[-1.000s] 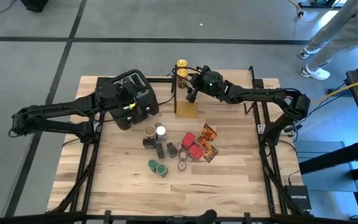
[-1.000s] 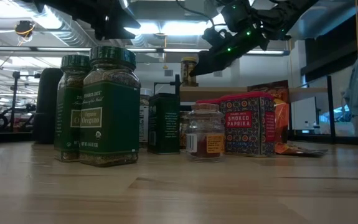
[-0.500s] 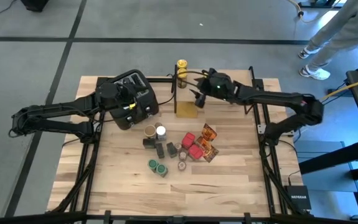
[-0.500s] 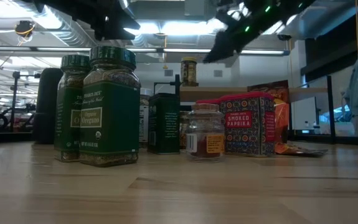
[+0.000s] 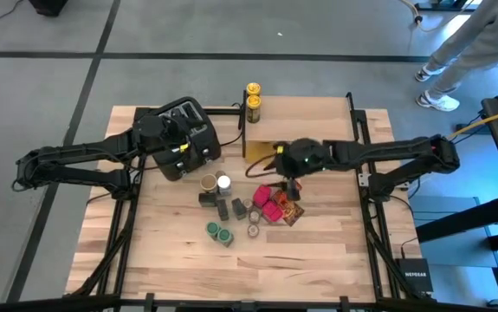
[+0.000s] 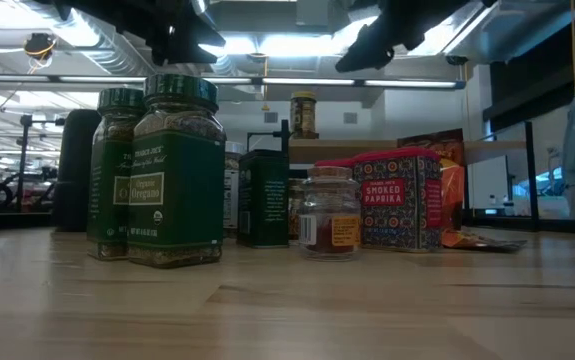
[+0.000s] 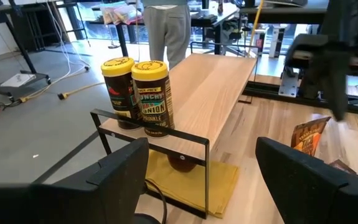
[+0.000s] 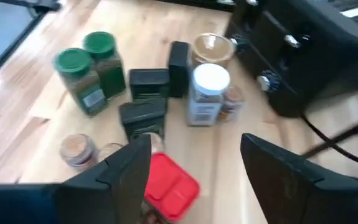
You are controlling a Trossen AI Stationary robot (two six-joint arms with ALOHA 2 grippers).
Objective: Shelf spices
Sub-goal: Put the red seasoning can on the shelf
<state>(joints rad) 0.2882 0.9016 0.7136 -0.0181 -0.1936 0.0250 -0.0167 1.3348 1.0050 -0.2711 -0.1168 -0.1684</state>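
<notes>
Two yellow-lidded spice jars (image 5: 253, 100) stand side by side at the left end of the shelf (image 5: 309, 121), also seen as jars (image 7: 142, 93) on the plank (image 7: 210, 93). The other spices stand in a cluster on the table: green-lidded jars (image 8: 91, 71), dark tins (image 8: 147, 99), a white-lidded jar (image 8: 208, 93), red tins (image 8: 171, 185) and foil packets (image 5: 290, 198). My right gripper (image 5: 279, 169) hangs open above the red tins, holding nothing. My left gripper (image 7: 203, 186) hangs open over the black toaster (image 5: 198, 132), pointing at the shelf's left end.
A yellow cloth (image 5: 260, 154) lies under the shelf's left end. The toaster stands left of the shelf, close to the cluster. Black frame bars (image 5: 365, 165) run along the table's sides. A person (image 5: 478, 48) stands beyond the far right corner. Bare tabletop (image 5: 318, 251) lies toward the near edge.
My right gripper has drawn back from the yellow-lidded jars on the shelf toward the table's near edge and tipped downward; it now hangs over the cluster. The two jars stay upright on the shelf.
</notes>
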